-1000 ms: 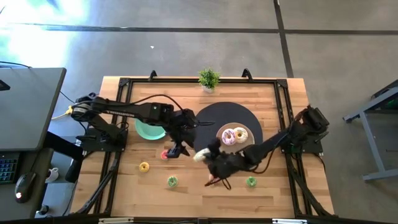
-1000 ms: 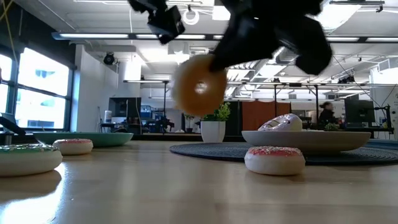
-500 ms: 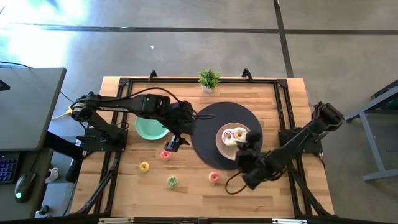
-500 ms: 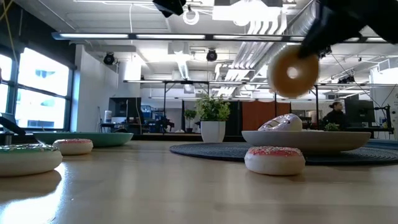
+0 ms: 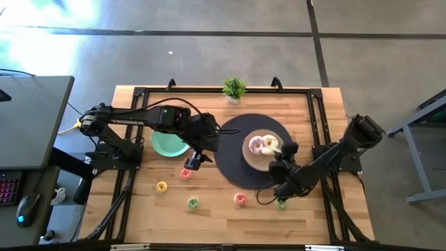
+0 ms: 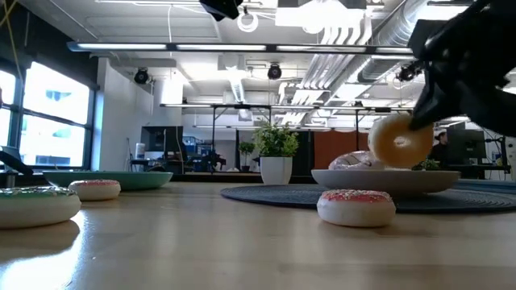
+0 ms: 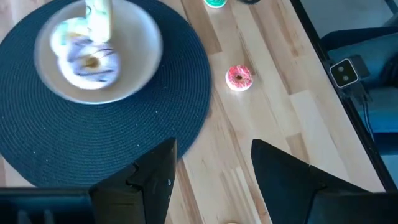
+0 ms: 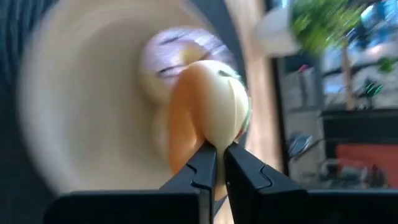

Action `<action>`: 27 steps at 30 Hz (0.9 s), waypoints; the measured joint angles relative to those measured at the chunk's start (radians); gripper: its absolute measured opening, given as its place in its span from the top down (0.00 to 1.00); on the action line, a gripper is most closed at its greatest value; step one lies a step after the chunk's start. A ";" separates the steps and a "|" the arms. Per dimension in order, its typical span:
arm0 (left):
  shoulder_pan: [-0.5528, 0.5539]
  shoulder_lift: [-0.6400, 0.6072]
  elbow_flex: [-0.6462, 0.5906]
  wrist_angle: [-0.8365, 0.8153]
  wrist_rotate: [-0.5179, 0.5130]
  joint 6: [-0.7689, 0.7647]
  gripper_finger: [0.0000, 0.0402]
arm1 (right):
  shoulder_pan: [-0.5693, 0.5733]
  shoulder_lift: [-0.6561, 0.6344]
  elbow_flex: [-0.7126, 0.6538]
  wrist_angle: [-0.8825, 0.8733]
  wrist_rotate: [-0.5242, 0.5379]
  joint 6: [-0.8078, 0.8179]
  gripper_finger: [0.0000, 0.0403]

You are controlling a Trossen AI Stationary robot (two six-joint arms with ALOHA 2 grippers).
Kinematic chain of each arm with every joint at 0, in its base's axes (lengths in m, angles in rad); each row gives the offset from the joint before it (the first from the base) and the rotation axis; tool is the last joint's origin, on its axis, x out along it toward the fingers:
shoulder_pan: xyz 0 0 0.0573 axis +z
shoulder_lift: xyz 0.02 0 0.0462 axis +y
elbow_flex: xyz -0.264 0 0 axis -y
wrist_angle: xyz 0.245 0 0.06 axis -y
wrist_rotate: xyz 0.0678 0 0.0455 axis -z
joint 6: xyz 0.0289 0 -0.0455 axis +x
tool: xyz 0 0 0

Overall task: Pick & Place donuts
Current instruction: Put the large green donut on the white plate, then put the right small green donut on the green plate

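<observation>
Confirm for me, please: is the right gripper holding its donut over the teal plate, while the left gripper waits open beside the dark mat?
Not quite. The right gripper holds its donut over the beige plate on the dark mat, not the teal plate, as the high view shows. The left gripper does wait open beside the mat.
</observation>
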 joint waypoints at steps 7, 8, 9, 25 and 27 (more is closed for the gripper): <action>0.000 0.000 0.000 0.003 -0.027 0.001 0.49 | -0.015 -0.001 -0.012 0.036 -0.142 -0.053 0.90; 0.000 0.000 0.000 0.003 -0.041 0.005 0.49 | -0.012 -0.002 -0.012 0.041 -0.144 -0.076 0.89; 0.000 0.000 0.000 0.003 -0.045 0.008 0.49 | -0.010 -0.004 -0.012 0.044 -0.144 -0.097 0.87; 0.000 0.000 0.000 0.003 -0.049 0.007 0.49 | -0.011 -0.006 0.034 0.001 -0.206 -0.171 0.57; 0.000 0.000 0.000 0.003 -0.049 0.008 0.49 | -0.011 -0.006 0.072 -0.019 -0.207 -0.199 0.55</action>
